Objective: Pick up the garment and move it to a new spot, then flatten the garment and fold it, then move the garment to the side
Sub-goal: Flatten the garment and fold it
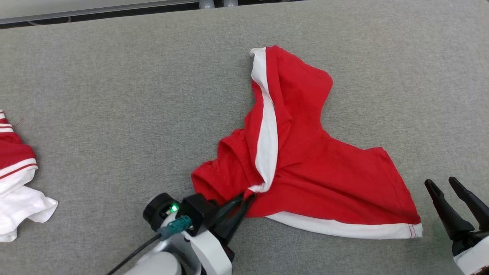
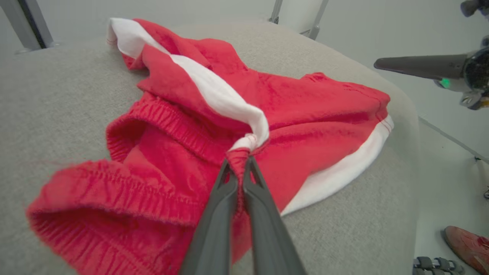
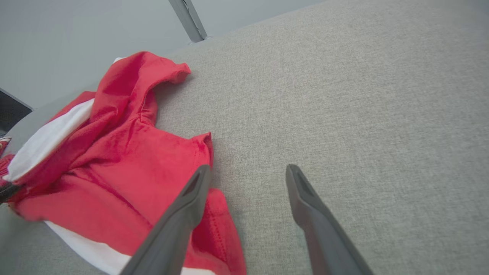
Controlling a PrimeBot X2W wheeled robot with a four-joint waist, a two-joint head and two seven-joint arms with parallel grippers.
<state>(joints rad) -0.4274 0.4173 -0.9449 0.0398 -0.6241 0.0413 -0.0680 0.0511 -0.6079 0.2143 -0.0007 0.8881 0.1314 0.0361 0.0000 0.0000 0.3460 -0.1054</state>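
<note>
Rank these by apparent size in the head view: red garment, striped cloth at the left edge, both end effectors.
1. red garment
2. striped cloth, cut off by the frame edge
3. left end effector and right end effector: look alike, the right partly out of frame, so unranked

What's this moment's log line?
left fingers: shut on red garment | right fingers: open, empty | red garment: crumpled on grey table

A grey woven-fabric tabletop (image 1: pixel 114 95) spans the scene under even, soft light. Along its far edge run a pale flat panel (image 1: pixel 76 7) and grey metal tubes (image 1: pixel 206 3). Pale smooth floor (image 2: pixel 443 172) lies beyond the table's edge.
</note>
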